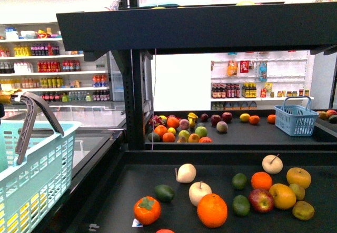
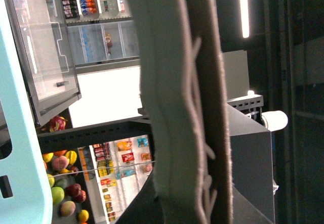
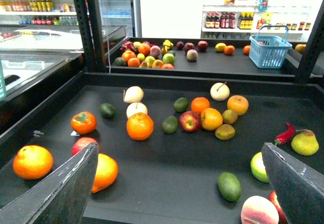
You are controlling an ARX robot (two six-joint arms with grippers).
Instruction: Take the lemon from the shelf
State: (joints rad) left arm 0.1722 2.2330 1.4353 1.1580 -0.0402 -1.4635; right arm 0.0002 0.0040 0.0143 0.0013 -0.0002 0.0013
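Item: lemon (image 1: 283, 196), taken here to be the smooth yellow oval fruit in the right-hand cluster on the near tray of the shelf (image 1: 131, 191); the identification is a judgement, since a rounder, more orange-tinted fruit (image 1: 298, 177) sits just behind it. Location: resting on the dark tray, touching or nearly touching a red apple (image 1: 261, 200) on one side and an olive-brown fruit (image 1: 297, 191) on the other, with an orange (image 1: 261, 180) just behind. Right gripper (image 3: 179, 150): fingers (image 3: 61, 193) spread wide with nothing between them, hanging over the tray's near edge, well apart from the lemon. Left fingers: cannot be made out in the left wrist view, which a grey-green and brown strip close to the lens crosses down the middle; a turquoise basket (image 1: 37, 175) stands at the left. Handling note: carry the right gripper forward over the cluster, keep it wide, turn it so the fingers enter the gaps clear of apple and olive-brown fruit, and close across the lemon's short axis; a crowded, rounded target may roll or nudge its neighbours.
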